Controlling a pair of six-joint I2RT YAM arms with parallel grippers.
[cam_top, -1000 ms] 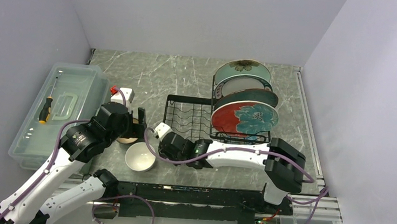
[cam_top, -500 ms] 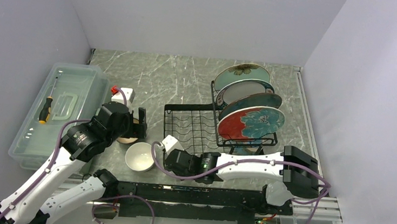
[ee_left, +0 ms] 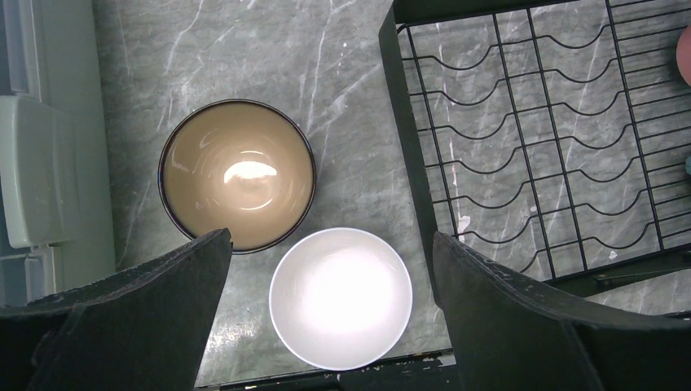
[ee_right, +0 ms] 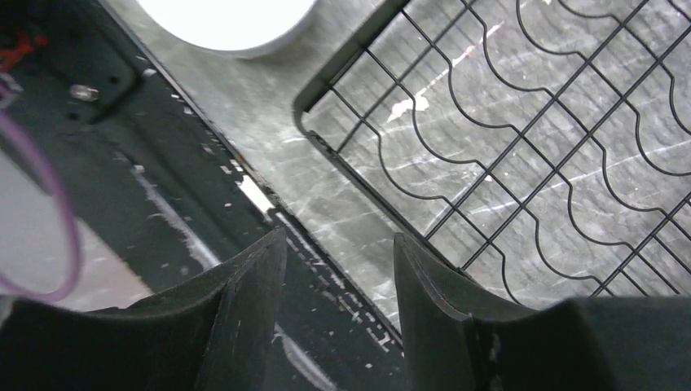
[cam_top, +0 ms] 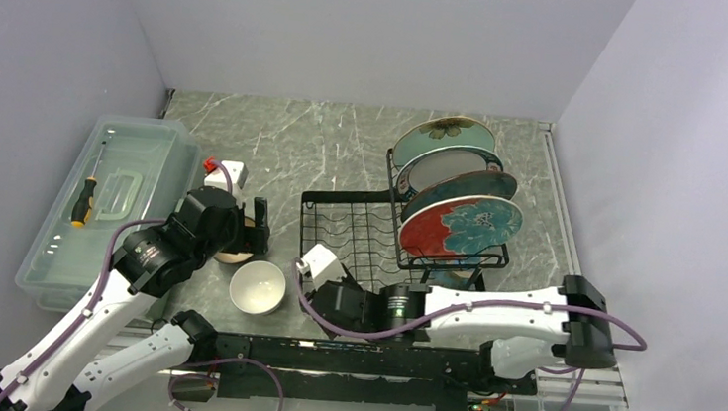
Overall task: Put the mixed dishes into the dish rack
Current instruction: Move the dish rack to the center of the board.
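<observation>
Hovering left gripper (ee_left: 330, 240): spread wide and holding nothing, it hangs above the two bowls. In its wrist view one of the fingers (ee_left: 163, 309) shows on each side of the white bowl (ee_left: 341, 297).
white bowl: upright on the table (cam_top: 296, 140) near the front edge, just left of the rack's near-left corner.
brown bowl (ee_left: 237, 175): upright, just behind the white bowl and a little to its left. The rims come very close, and I cannot tell whether they touch.
right gripper (ee_right: 340, 240): its fingers stand apart with a moderate gap and nothing between them. It is low over the table's front edge, beside the rack's near-left corner, and its arm reaches across the front from the right.
rack (cam_top: 353, 226): black wire, standing right of the middle of the table. The marble shows through the wavy wires of its flat left part.
plates: four stand on edge in the right part of the rack, leaning one behind another. The red plate (cam_top: 457, 229) with a blue flower is nearest, then a dark-rimmed plate (cam_top: 481, 184) that is mostly covered, then the white plate (cam_top: 443, 163), and the green plate (cam_top: 444, 131) is farthest back.
clear box (cam_top: 106, 208): at the table's left edge with a screwdriver (cam_top: 83, 203), well apart from the rack.
</observation>
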